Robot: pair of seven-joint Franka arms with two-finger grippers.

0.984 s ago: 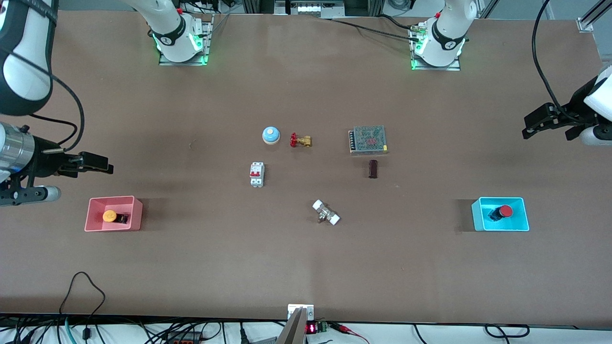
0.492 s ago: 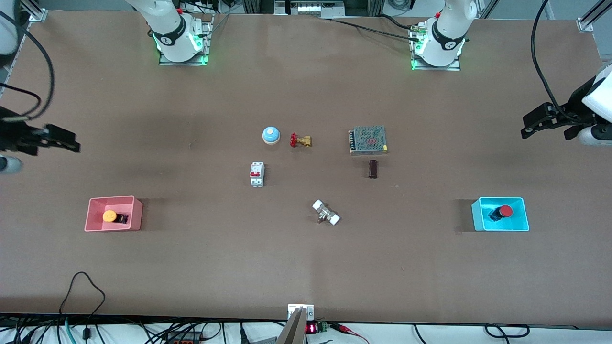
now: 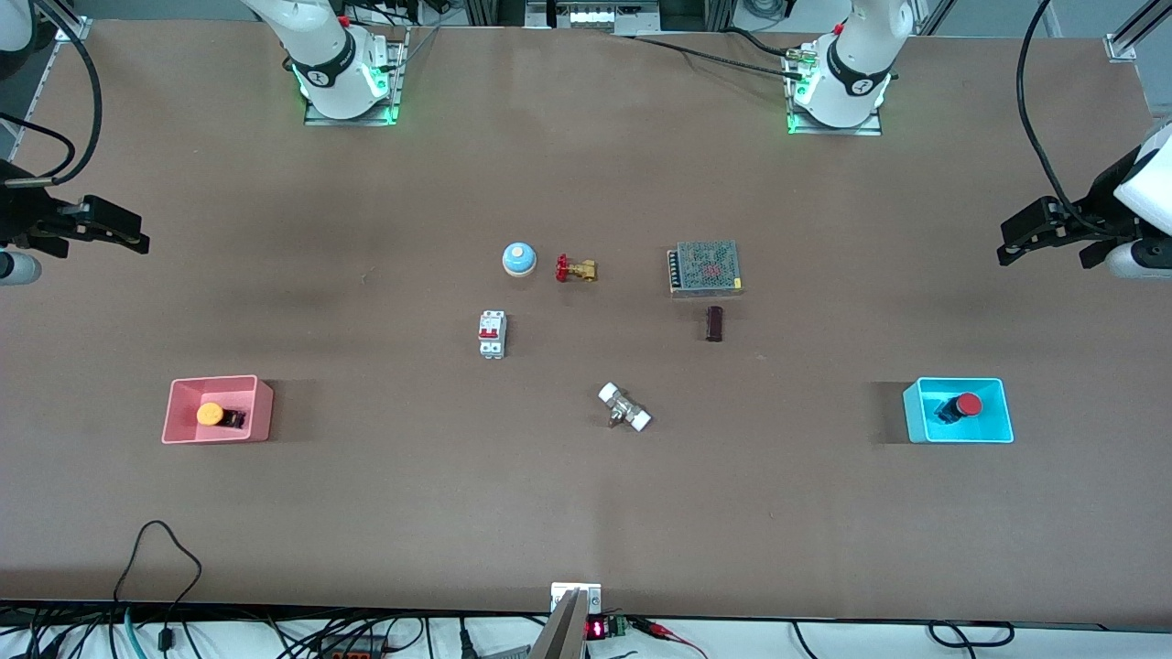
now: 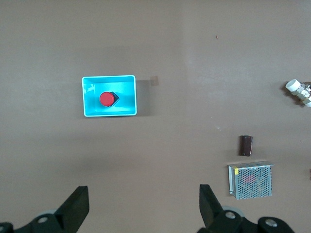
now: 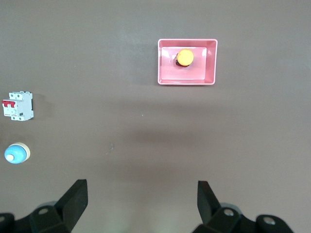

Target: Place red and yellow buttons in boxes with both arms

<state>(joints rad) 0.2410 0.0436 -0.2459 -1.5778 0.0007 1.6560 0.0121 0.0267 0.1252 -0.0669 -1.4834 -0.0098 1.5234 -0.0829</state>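
The yellow button [image 3: 210, 414] lies in the pink box [image 3: 260, 409], the red button [image 3: 968, 404] in the cyan box [image 3: 916, 411]. Both end effectors, left [image 3: 1010, 245] and right [image 3: 137, 235], hang spread and empty over bare tabletop [image 3: 586, 513] at their own ends.

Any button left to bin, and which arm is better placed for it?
Neither: the yellow button lies in the pink box, the red button in the cyan box. Left gripper and right gripper hang open, empty.
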